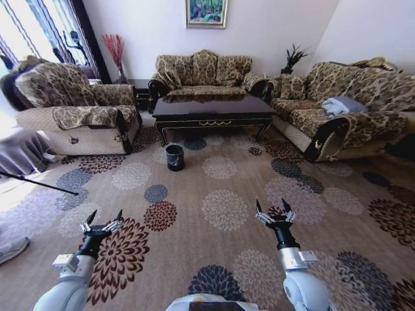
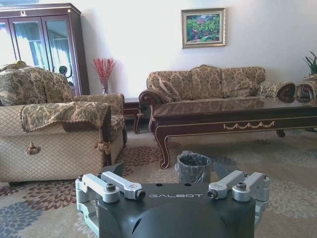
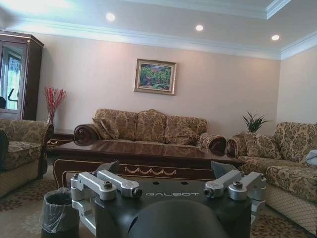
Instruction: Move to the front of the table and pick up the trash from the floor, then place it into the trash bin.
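Head view: floor [image 1: 220, 194] carpet spreads before table [image 1: 214, 107], sofas around.

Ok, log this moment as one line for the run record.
stage: facing table from a distance | trash bin at its front left corner | left gripper: open, empty, high over floor | right gripper: open, empty

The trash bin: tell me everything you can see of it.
The trash bin is small, round and black, lined with a shiny, crinkled black plastic bag folded over its rim. It stands upright on the patterned carpet, just off the front left corner of the coffee table, near its curved leg but apart from it. Nothing touches it; both grippers are far off.
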Robot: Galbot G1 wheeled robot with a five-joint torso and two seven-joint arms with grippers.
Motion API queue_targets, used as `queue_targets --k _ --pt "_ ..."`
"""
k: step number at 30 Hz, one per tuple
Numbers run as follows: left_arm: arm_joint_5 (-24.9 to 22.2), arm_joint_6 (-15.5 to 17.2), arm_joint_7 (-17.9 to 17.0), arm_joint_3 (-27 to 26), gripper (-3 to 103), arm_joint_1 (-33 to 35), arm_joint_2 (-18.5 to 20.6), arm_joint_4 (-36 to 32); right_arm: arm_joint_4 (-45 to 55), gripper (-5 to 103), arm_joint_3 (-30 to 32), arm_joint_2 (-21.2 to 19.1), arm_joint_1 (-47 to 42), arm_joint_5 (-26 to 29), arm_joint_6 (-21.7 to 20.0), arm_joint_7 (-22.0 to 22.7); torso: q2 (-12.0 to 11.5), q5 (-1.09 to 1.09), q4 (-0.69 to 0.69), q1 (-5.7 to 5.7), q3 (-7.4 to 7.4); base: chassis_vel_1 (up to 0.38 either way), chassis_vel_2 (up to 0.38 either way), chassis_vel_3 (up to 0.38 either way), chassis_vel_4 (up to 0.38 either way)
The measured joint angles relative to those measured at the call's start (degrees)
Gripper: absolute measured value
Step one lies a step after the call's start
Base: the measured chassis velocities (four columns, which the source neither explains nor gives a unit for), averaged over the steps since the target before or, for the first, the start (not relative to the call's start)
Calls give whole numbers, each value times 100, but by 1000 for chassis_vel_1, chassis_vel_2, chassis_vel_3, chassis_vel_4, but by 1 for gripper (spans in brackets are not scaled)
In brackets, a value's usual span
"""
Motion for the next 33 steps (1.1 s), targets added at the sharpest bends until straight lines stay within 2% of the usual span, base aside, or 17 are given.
queue_targets --k 33 --pt "0 0 0 0 100 0 0 0 0 100 0 0 0 0 0 0 875 0 0 379 493 0 0 0 0"
